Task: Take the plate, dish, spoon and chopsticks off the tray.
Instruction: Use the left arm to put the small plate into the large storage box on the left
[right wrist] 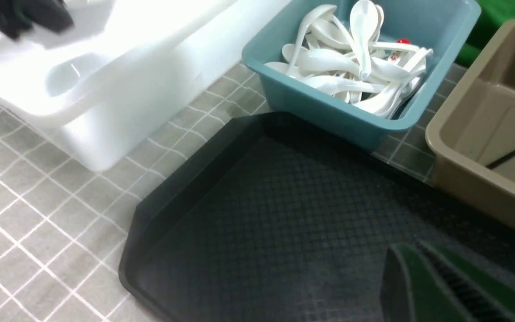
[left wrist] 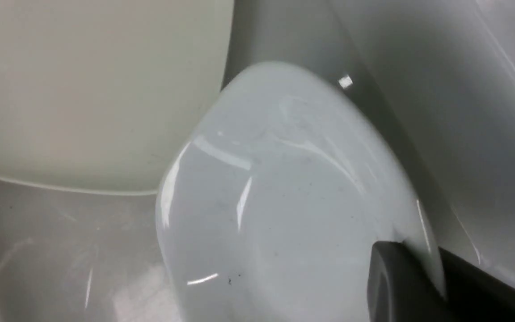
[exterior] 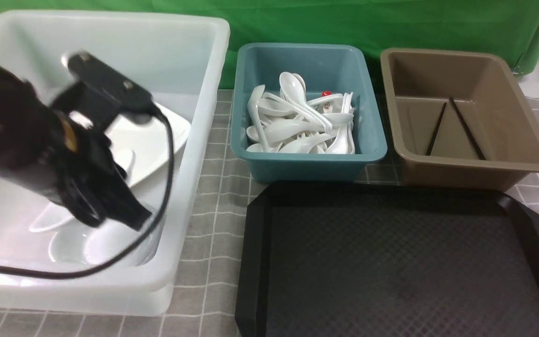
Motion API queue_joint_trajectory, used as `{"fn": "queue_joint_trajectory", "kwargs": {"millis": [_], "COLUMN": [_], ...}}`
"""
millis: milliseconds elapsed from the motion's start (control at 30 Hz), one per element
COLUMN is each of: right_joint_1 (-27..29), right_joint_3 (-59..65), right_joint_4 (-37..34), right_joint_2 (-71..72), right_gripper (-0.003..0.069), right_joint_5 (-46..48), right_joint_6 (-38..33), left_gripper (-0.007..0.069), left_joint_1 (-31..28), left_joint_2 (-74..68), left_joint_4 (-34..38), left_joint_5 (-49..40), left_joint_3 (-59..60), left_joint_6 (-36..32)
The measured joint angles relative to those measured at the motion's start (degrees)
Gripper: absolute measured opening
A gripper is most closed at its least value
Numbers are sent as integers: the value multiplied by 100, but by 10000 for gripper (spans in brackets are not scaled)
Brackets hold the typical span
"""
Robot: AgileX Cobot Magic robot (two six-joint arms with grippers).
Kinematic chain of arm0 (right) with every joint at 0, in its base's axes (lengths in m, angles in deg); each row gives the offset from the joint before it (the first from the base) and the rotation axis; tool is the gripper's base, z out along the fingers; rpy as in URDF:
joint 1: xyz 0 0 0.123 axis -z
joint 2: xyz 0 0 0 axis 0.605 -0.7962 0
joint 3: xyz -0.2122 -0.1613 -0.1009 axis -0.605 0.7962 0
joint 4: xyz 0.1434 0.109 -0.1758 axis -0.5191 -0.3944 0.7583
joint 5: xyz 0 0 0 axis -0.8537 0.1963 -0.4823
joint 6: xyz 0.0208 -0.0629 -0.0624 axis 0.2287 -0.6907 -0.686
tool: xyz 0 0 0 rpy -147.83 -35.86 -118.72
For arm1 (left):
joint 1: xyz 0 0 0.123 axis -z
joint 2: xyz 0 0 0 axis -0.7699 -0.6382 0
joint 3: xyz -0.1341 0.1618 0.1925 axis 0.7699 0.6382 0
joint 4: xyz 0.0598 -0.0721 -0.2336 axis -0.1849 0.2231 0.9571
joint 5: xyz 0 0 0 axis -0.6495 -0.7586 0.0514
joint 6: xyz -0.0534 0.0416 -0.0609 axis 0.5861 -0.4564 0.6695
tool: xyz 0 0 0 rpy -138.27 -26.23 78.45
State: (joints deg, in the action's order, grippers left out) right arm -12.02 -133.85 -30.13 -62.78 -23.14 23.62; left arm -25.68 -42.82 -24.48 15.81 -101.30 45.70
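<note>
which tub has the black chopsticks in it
The brown tub, farthest right, has the chopsticks; the teal one holds white spoons, the big white one white dishes

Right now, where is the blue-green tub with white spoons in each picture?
Front view: the blue-green tub is at upper centre.
Left wrist view: not in it.
Right wrist view: at the top, right of centre.
Shared landmark: the large white bin, seen in all three views.
</note>
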Motion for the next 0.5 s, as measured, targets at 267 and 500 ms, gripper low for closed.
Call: {"fn": "queue_joint_trajectory", "kwargs": {"millis": [267, 500], "right_joint_1": [0, 0], "right_joint_3": [6, 36], "right_joint_4": [-242, -403], "right_joint_2": [0, 0], "right_gripper": [21, 21], "right_joint_5": [66, 122], "right_joint_6": [-53, -166], "left_gripper": [53, 272], "left_joint_1": [-6, -11], "left_joint_2": [-713, -916], "left_joint_4": [-175, -168], "left_joint_5": [291, 282], "left_joint_3": [47, 29], "left_joint_6": [-48, -61]}}
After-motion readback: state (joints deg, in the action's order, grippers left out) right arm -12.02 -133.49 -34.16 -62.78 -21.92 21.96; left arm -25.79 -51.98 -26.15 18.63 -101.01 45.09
